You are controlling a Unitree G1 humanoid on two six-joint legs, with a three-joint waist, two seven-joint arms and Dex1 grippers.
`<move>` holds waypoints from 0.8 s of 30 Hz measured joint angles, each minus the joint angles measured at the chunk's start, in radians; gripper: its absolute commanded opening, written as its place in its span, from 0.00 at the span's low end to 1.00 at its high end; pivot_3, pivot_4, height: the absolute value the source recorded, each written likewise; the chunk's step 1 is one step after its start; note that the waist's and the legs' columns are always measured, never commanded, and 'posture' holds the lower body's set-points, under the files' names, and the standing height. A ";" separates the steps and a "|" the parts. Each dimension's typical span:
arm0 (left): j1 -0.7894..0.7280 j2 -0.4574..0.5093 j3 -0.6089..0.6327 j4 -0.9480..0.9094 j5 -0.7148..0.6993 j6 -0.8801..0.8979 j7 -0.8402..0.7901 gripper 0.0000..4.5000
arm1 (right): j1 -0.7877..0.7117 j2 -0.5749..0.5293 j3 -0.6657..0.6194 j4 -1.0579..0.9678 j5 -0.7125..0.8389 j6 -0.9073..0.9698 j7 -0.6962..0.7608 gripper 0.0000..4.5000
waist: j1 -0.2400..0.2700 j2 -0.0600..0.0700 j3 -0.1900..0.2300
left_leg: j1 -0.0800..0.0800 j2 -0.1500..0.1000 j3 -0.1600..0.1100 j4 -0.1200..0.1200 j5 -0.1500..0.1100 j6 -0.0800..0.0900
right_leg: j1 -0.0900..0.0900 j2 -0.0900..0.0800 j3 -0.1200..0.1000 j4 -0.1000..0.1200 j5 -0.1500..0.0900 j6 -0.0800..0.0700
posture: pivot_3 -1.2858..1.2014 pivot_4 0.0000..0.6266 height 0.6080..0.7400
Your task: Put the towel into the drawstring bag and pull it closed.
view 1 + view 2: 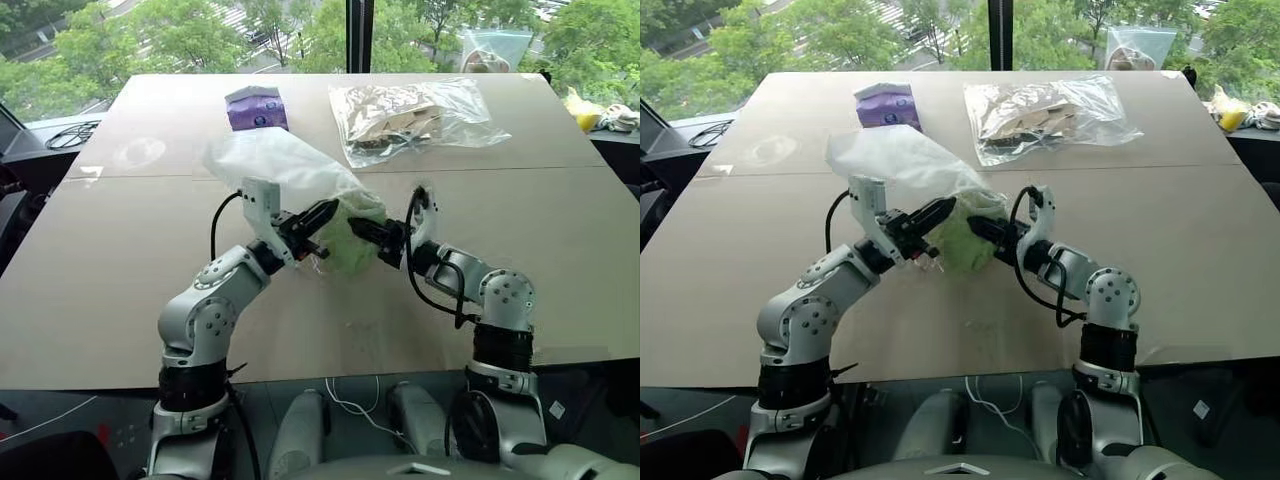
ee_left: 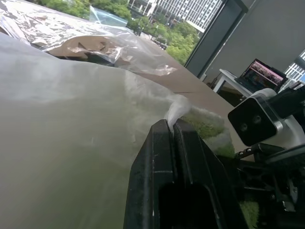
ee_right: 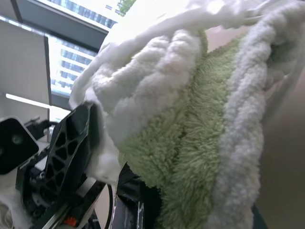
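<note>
On the pale tan table [image 1: 120,260], the left gripper [image 1: 322,215] has its jaws pressed together on the mouth edge of the thin white translucent drawstring bag [image 1: 275,165]; the fuzzy light green towel [image 1: 352,245] sits at that mouth, only partly inside; the right gripper [image 1: 368,230] pinches it, jaws nearly shut; stuffing seems unfinished, cords unpulled.

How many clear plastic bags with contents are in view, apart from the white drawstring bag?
2. One clear zip bag lies on the table, at its far side and right of the purple pack. A second bag is beyond the table's far edge, by the window.
</note>
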 measured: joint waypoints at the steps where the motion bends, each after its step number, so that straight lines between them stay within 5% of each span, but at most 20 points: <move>1: 0.000 -0.001 -0.002 -0.001 0.000 0.000 0.000 0.00 | -0.008 0.000 0.000 0.020 0.013 -0.017 -0.009 0.01 | 0.000 0.000 0.000 | 0.000 0.000 0.000 0.000 0.000 0.000 | 0.000 0.000 0.000 0.000 0.001 -0.001 | 0.52 0.24 1.00; 11: 0.000 -0.036 -0.087 -0.024 -0.017 -0.008 -0.017 0.00 | -0.076 -0.005 0.057 0.178 0.169 -0.207 -0.091 0.01 | -0.005 0.000 0.000 | 0.000 0.000 0.000 -0.002 0.000 0.000 | -0.001 0.001 0.000 0.000 0.001 -0.003 | 0.52 0.24 1.00; 24: -0.047 -0.085 -0.161 0.011 0.043 -0.111 -0.090 0.00 | -0.076 -0.008 0.127 0.107 0.219 -0.224 -0.069 0.01 | -0.003 0.001 0.000 | 0.000 0.000 -0.001 -0.002 0.000 0.000 | -0.001 0.001 -0.001 0.001 0.001 -0.003 | 0.52 0.24 1.00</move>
